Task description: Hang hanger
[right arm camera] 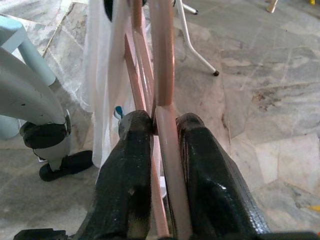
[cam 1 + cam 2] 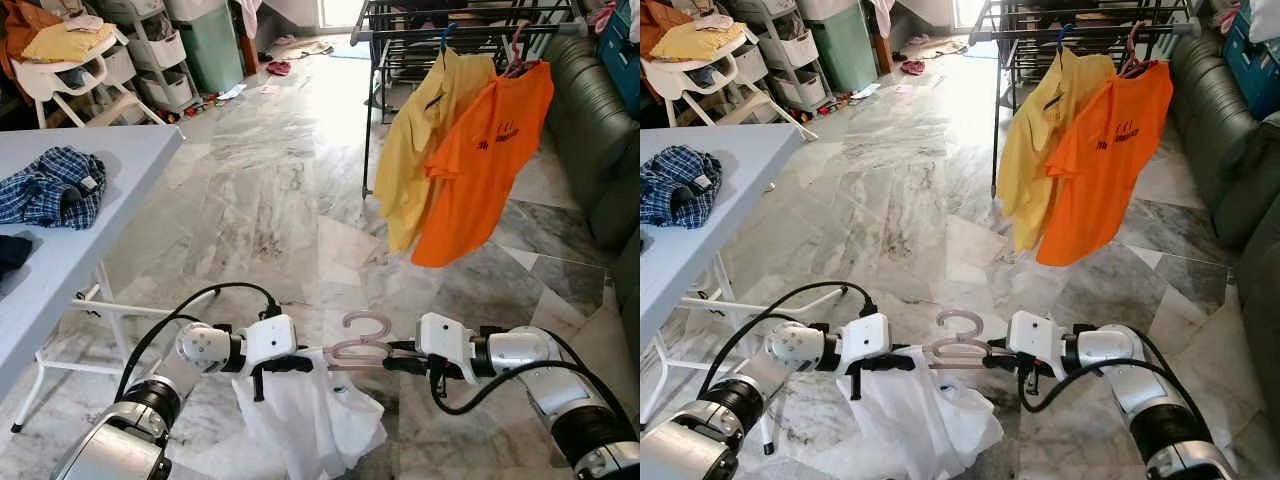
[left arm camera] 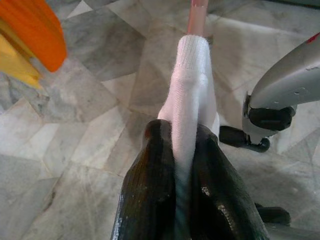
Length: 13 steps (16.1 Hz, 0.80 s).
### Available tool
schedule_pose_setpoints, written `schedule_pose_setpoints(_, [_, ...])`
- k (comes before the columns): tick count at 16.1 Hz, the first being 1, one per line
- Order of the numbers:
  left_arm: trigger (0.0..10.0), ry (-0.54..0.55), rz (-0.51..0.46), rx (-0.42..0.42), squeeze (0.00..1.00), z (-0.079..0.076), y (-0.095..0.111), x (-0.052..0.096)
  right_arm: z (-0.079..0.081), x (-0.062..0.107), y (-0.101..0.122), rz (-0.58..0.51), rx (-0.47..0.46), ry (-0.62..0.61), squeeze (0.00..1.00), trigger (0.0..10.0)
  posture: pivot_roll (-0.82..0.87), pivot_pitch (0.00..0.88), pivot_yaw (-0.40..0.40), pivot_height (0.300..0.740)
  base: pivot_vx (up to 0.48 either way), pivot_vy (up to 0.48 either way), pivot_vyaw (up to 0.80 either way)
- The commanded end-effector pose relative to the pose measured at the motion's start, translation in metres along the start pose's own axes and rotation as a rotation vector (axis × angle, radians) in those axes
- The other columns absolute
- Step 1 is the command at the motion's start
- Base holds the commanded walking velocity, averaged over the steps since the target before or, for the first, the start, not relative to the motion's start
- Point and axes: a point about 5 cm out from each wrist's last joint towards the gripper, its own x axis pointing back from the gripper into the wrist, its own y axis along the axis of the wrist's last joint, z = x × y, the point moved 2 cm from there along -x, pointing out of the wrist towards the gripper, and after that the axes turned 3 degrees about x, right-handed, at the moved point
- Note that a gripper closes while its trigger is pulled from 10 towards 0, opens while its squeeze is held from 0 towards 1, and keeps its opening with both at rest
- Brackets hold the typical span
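Both jaws pinch tight: left gripper (image 3: 182,165) on white garment (image 2: 310,415), right gripper (image 1: 160,150) on pink hanger (image 2: 362,345).

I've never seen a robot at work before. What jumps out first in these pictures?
Low in front, the left gripper and right gripper together hold a pink hanger carrying a white garment, which droops toward the marble floor. Ahead to the right, an orange shirt and a yellow shirt hang brightly from a dark drying rack. On the left, a checked blue garment lies crumpled on a pale table.
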Motion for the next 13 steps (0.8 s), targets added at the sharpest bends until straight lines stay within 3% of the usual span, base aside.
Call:
schedule_pose_setpoints(1, [0.0,0.024,0.020,0.018,0.00,0.003,-0.007,0.008,-0.003,0.001,0.002,0.009,0.020,-0.004,1.00,10.0,-0.19,0.031,0.123,0.740,0.000,0.000,0.00])
schedule_pose_setpoints(5, [0.0,0.050,0.029,0.038,0.00,0.003,-0.013,0.013,-0.007,0.004,0.003,0.024,0.065,-0.024,1.00,10.0,-0.19,0.026,0.123,0.740,0.000,0.000,0.00])
schedule_pose_setpoints(8, [0.0,0.080,0.053,0.056,0.00,0.003,-0.022,0.020,-0.020,0.018,0.001,0.054,0.076,-0.066,1.00,10.0,-0.19,0.023,0.121,0.740,0.000,0.000,0.00])
schedule_pose_setpoints(11, [0.0,0.135,0.091,0.064,0.00,0.005,-0.031,0.026,-0.032,0.031,0.006,0.062,0.105,-0.116,1.00,10.0,-0.19,0.019,0.119,0.740,0.000,0.000,0.00])
schedule_pose_setpoints(13, [0.0,0.209,0.109,0.115,0.00,0.008,-0.038,0.031,-0.039,0.036,0.007,0.059,0.108,-0.178,1.00,10.0,-0.19,0.018,0.119,0.740,0.000,0.000,0.00])
